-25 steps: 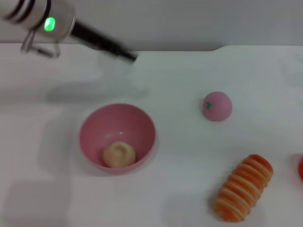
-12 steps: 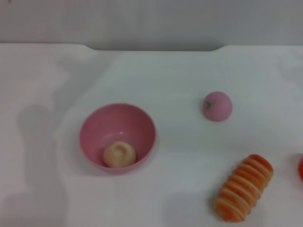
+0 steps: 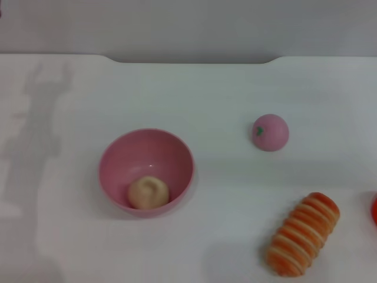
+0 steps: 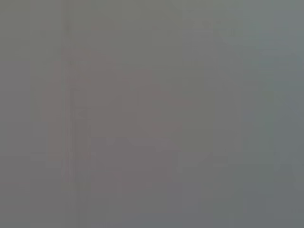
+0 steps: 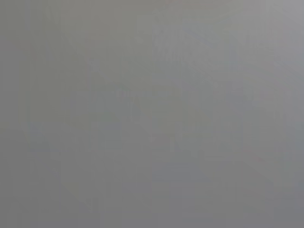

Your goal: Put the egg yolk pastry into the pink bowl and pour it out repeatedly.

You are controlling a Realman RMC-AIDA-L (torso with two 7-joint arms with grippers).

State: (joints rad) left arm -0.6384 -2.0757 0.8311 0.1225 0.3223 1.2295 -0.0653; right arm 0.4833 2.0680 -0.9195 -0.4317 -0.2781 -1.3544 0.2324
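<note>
The pink bowl (image 3: 146, 171) stands upright on the white table, left of centre in the head view. The egg yolk pastry (image 3: 148, 192), a pale beige lump, lies inside it against the near wall. Neither gripper shows in the head view; only an arm's shadow falls on the table at the far left. Both wrist views show a blank grey surface with no fingers and no objects.
A small pink ball with a green mark (image 3: 270, 132) sits right of centre. An orange-and-cream striped roll (image 3: 302, 233) lies at the front right. A red edge (image 3: 374, 210) peeks in at the right border. The table's far edge (image 3: 188, 59) runs along the back.
The left arm, seen over the table's far left a second ago, has drawn out of the head view. Its shadow has shifted left. Bowl and pastry have not moved.
</note>
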